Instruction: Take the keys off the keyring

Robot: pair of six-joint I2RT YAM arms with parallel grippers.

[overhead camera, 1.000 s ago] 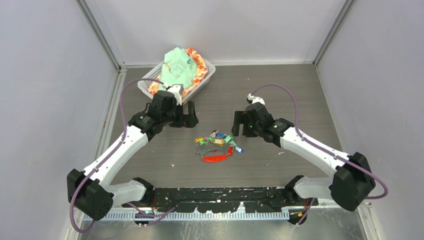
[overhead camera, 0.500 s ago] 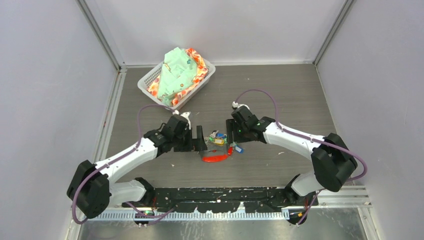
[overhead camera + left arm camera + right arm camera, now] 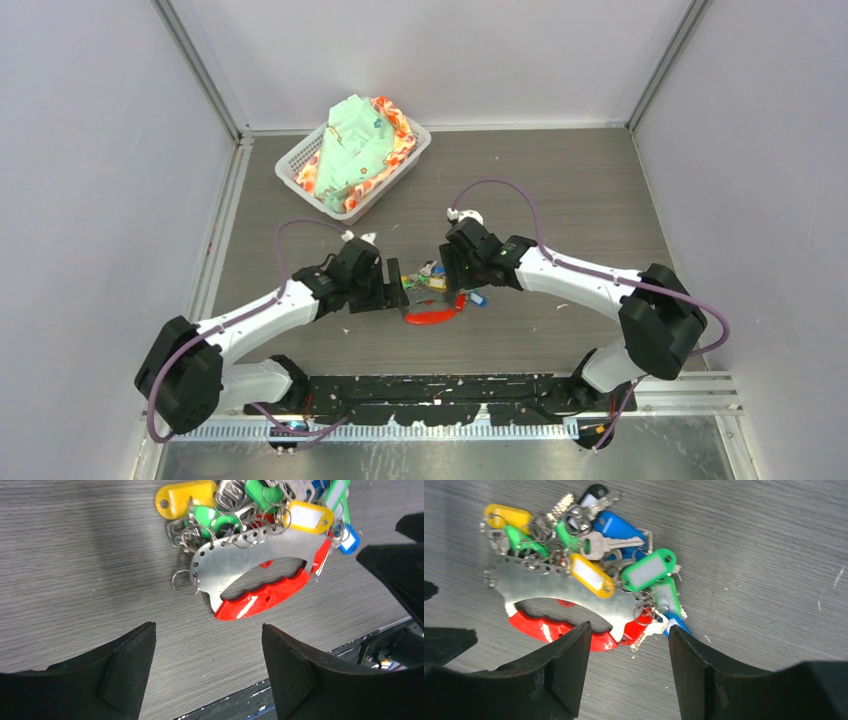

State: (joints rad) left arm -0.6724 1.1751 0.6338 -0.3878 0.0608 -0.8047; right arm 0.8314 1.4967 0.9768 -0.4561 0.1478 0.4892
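Observation:
The keys lie in a bunch mid-table, silvery with green, blue and yellow tags. They show in the left wrist view and the right wrist view. Small rings hang them on the keyring, a silvery curved plate with a row of holes and a red curved strip, also seen from the right wrist. My left gripper is open and empty just left of the bunch. My right gripper is open and empty at the bunch's right, over the strip's end.
A white basket holding green and orange cloth stands at the back left. One small ring hangs through a hole at the plate's left end. The table's near edge with a dark rail lies close in front of the bunch.
Both arms have come in and down toward the bunch. The left gripper moved from near the basket to the bunch's left side; the right gripper moved left to its right side. The bunch has not moved.

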